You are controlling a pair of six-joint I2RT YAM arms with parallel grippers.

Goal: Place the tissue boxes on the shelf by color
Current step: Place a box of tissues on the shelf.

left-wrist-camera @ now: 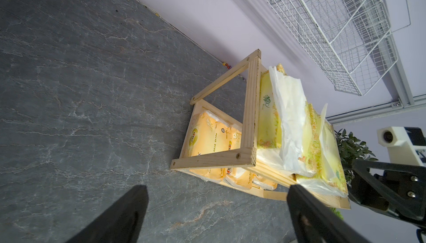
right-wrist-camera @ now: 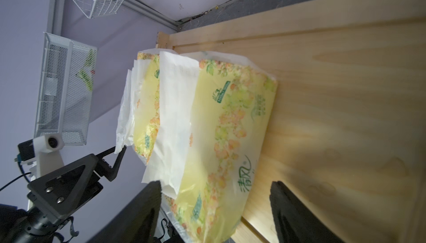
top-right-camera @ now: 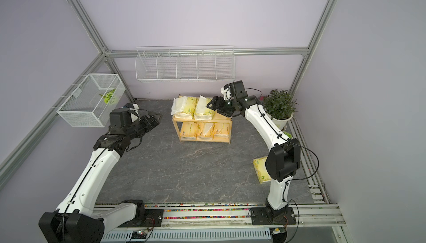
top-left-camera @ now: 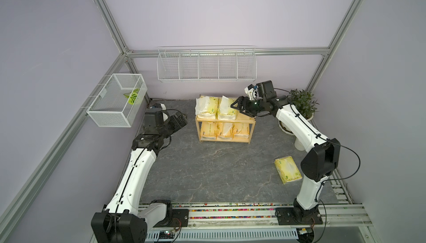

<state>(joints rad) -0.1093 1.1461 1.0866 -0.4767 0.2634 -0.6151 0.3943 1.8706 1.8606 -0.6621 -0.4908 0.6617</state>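
Pale wood frames the shelf (top-left-camera: 224, 141), which stands at the back of the grey, stone-patterned tabletop (top-left-camera: 219, 172), close to the wall. On its top tier we see two yellow-green tissue packs side by side, the left pale pack (top-left-camera: 206, 108) and the right pale pack (top-left-camera: 227, 109), both with white tissue sticking up. Its lower tier holds three orange-yellow packs (top-left-camera: 224, 131) in a row. A third pale pack (top-left-camera: 287, 169) lies flat on the tabletop at the front right, well apart from the shelf. It sits beside the right arm's elbow, which half hides it in a top view (top-right-camera: 259, 168).

We find the right end effector (top-left-camera: 235, 104) at the right end of the top tier. In the right wrist view its fingers stand apart on either side of the near end of the right pale pack (right-wrist-camera: 230, 119). One finger (right-wrist-camera: 138, 207) overlaps the loose tissue, and we cannot tell whether it touches. Its partner is clear of the wrapper, over bare wood.

Off the shelf's left side, the left end effector (top-left-camera: 184, 118) hangs above the tabletop. Its fingers are spread wide with nothing between them.

A potted plant (top-left-camera: 302, 102) stands in the back right corner. A white wire rack (top-left-camera: 206, 65) hangs on the wall, and a mesh basket (top-left-camera: 117, 101) hangs at the left.
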